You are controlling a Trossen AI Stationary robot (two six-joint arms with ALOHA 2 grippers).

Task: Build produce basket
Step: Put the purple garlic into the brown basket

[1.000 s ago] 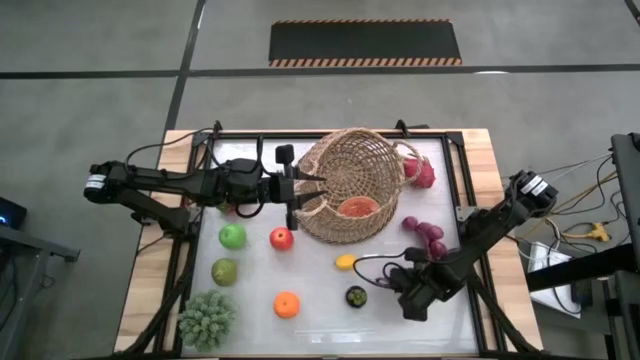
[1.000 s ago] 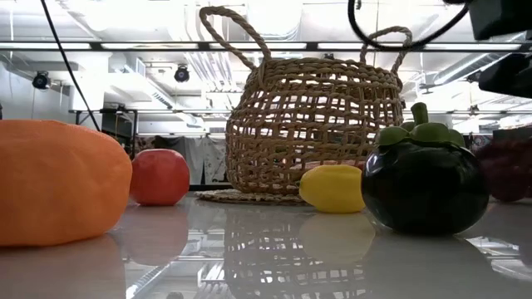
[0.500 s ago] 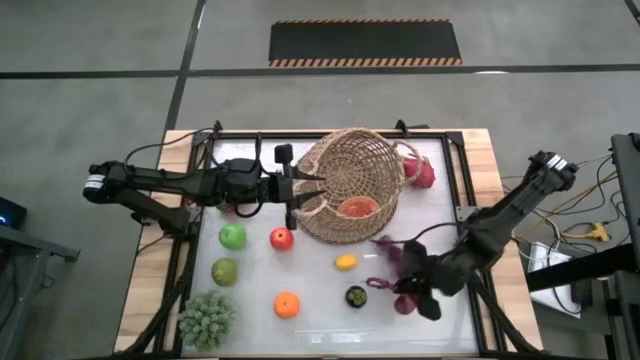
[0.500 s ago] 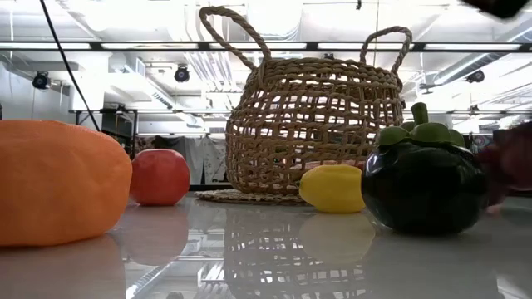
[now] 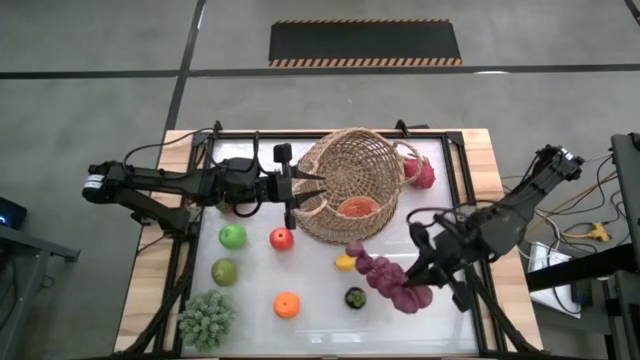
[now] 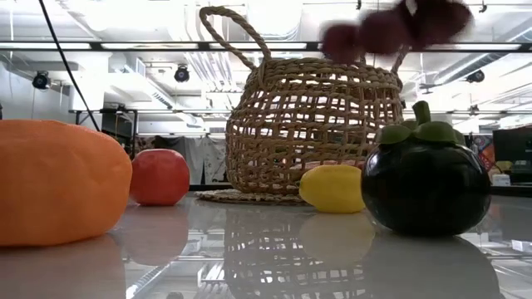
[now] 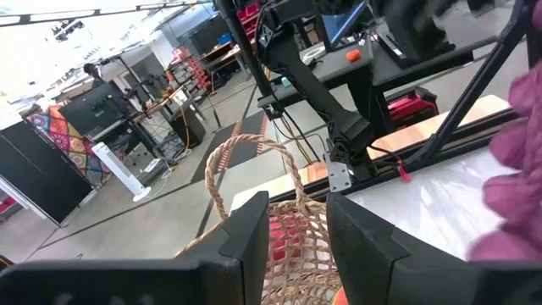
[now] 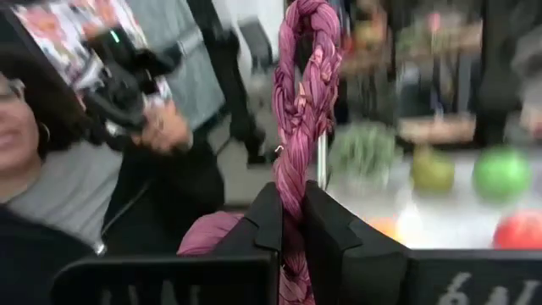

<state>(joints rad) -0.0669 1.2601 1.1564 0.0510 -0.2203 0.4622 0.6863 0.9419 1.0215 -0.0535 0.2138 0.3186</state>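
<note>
Wicker strands make up the basket (image 5: 348,198), which we see at the far middle of the table (image 5: 455,310) with an orange-red piece of produce (image 5: 357,208) lying inside it. Our left hand (image 5: 296,196) hovers empty above the basket's left side, fingers (image 7: 246,246) part open. Our right hand (image 5: 428,262) is shut on the twisted stem of a purple grape bunch (image 5: 385,280), which hangs in the air off the basket's near right side, above the table.

On the table near the basket lie a lemon (image 5: 345,262), a red apple (image 5: 282,238), a green apple (image 5: 232,236), a pear (image 5: 224,271), an orange (image 5: 287,304) and a dark mangosteen (image 5: 356,296). A spiky green piece (image 5: 207,320) sits at the near left corner. Bare table shows along the near right edge
</note>
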